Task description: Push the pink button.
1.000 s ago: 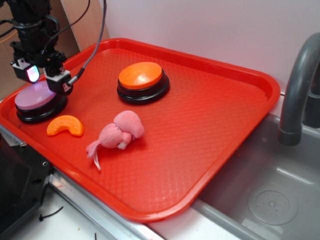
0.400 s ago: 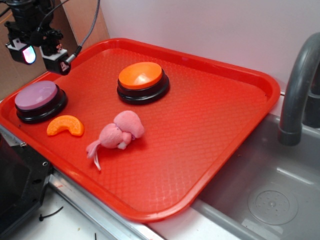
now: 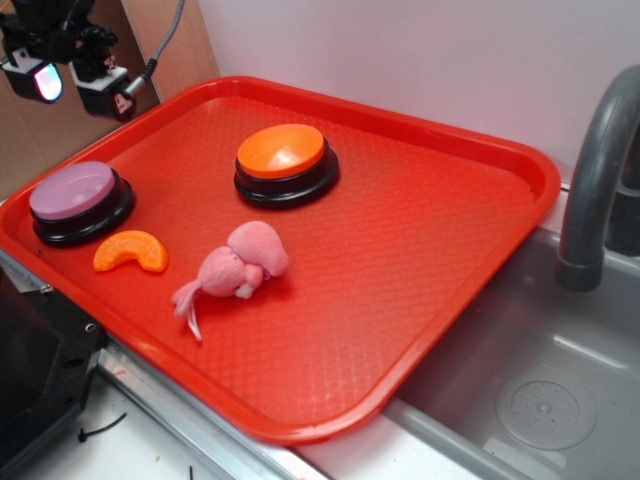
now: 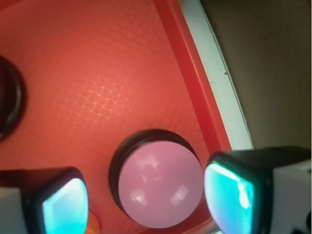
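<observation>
Overhead, gripper [image 3: 72, 80] open, empty; tray [image 3: 430, 250] holds 2 buttons: pink button [image 3: 72, 192], orange button [image 3: 282, 151].

Red tray [image 3: 420, 240], embossed diamond grid. Pink button [image 3: 71, 190]: pale lilac dome, glossy black base. Orange-topped button [image 3: 281, 150], black base. Orange slice toy [image 3: 131, 251]. Fuzzy pink plush [image 3: 235, 268]. Grey sink [image 3: 520, 370], lower right. Gripper [image 4: 146, 200] pads glowing cyan.

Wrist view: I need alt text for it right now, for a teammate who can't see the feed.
Looking straight down, the pink button sits on the red tray near its rim, framed between the gripper jaws, which are spread open above it. Part of another black-based button shows at the left edge.
</observation>
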Controlling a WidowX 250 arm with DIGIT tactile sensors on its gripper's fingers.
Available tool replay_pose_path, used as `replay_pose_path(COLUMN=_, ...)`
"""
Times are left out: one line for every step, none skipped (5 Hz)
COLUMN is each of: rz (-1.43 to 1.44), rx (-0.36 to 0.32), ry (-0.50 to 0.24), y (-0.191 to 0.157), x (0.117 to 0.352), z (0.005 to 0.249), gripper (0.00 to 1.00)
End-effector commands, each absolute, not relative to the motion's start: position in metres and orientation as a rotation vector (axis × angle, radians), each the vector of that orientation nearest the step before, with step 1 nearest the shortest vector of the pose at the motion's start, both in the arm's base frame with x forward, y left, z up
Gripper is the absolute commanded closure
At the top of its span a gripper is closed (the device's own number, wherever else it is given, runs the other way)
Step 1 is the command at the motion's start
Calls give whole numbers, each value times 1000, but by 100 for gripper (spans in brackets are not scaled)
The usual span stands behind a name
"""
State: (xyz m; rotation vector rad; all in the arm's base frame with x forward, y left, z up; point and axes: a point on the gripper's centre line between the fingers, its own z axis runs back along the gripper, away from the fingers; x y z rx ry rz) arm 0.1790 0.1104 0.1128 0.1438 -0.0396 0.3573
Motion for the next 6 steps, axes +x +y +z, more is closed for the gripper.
replay_pose_path(rz=362, rx=165, ry=-112, y=115, x=186, z=146, gripper=0)
replay_pose_path(rz=365, rx=162, ry=-127, y=114, x=187, z=154, gripper=0)
replay_pose_path(rz=348, rx=150, ry=-143, y=111, x=189, z=159, gripper=0)
replay_pose_path(rz=348, rx=148, ry=-161, y=105, x=192, z=169, gripper=0)
replay_pose_path(rz=331, rx=133, ry=-191, y=102, x=193, z=176, gripper=0)
replay_pose_path(rz=260, rx=207, ry=-328, y=101, x=192, z=182, gripper=0)
